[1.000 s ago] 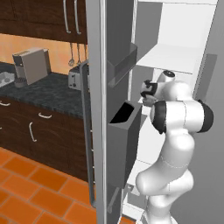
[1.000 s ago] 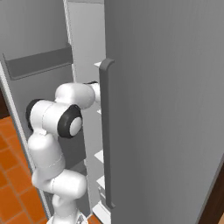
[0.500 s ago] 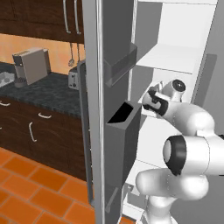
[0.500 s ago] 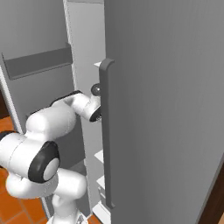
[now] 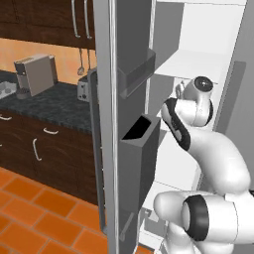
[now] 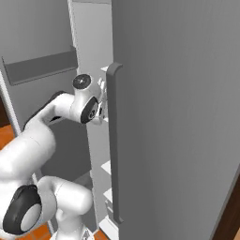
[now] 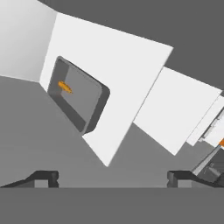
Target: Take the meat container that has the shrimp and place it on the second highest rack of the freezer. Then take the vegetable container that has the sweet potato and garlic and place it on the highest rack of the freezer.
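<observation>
Shrimp (image 7: 64, 87) lies in its grey tray (image 7: 78, 95), and the tray sits flat on a white rack (image 7: 127, 83) inside the freezer (image 5: 198, 64), toward the rack's left side in the hand view. Which rack of the stack this is cannot be told from these views. The gripper (image 7: 113, 177) hangs back from the tray with its jaws wide apart and nothing between them. Judging by that, the pick-up is still to come; a clean step now would bring the hand straight in to the tray, clear of the door bins (image 5: 136, 74), before closing the jaws on it.
</observation>
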